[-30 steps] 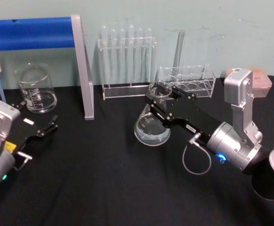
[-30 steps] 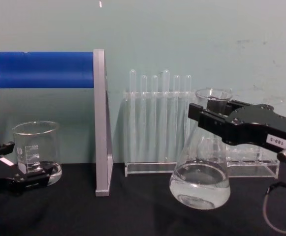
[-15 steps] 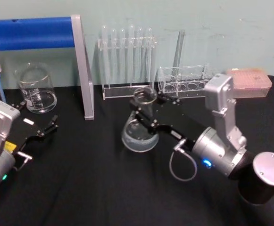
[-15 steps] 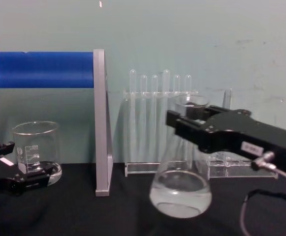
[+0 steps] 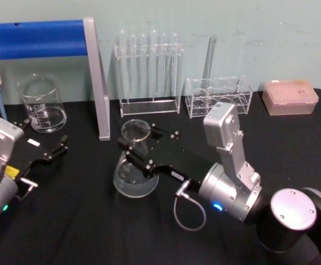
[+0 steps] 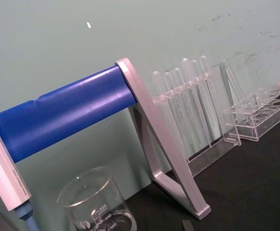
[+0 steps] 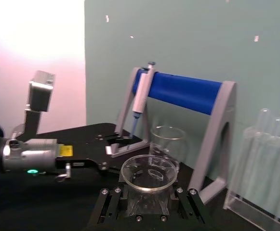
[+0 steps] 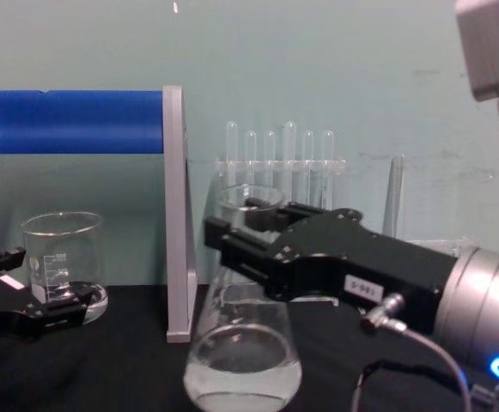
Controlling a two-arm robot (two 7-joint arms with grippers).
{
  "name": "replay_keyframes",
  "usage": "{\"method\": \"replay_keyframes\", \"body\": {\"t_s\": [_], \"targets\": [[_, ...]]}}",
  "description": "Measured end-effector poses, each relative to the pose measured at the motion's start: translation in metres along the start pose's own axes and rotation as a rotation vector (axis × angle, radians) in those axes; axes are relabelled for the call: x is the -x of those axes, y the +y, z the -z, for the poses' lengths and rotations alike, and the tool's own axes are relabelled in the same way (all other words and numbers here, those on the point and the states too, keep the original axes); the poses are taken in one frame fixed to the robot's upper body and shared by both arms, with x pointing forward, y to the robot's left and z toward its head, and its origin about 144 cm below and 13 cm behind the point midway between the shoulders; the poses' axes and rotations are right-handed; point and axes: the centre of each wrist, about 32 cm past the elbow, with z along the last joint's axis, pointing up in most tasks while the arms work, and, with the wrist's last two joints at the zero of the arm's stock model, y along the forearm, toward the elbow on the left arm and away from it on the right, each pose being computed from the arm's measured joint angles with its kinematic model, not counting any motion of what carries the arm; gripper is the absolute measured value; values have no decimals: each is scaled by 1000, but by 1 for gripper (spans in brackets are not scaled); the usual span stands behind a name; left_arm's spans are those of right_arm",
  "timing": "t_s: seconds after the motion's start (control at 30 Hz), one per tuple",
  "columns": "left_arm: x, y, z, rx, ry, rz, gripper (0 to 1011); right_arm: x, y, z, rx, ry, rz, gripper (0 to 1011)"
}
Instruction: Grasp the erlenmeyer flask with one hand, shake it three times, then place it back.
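Right gripper point(image 5: 130, 149) pinches the flask point(image 5: 132, 179) by its neck near the tabletop's middle; shakes should be short and upright so liquid keeps below the rim. Left gripper point(image 5: 45, 132) rests spread by the left edge.

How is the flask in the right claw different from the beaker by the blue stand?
The flask is cone-shaped with a narrow neck; the beaker is straight-walled and wide-mouthed. The right claw grips the flask's neck; the beaker stands free on the table, near the open left claw. Both are clear glass.
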Motion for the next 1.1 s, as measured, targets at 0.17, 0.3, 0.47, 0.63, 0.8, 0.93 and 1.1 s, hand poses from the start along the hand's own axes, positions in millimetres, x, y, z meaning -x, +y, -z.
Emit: {"method": "replay_keyframes", "body": {"t_s": [0.17,0.3,0.47,0.63,0.8,0.93,1.1], "targets": [[0,0,0,0,0,0,1000,7,2,1,1,7,-31,456],[0,0,0,0,0,0,1001,10,3,1,0,11,-45,456],[0,0,0,0,0,0,1001,7,2,1,2,10,-29,456],[0,0,0,0,0,0,1001,-5,-3,2,7,1,35,456],[0,0,0,0,0,0,1001,-19,-9,2,12,-16,106,456],[0,0,0,0,0,0,1001,-33,-17,1,16,-32,179,456],[0,0,0,0,0,0,1001,-50,-30,0,19,-51,280,453]]}}
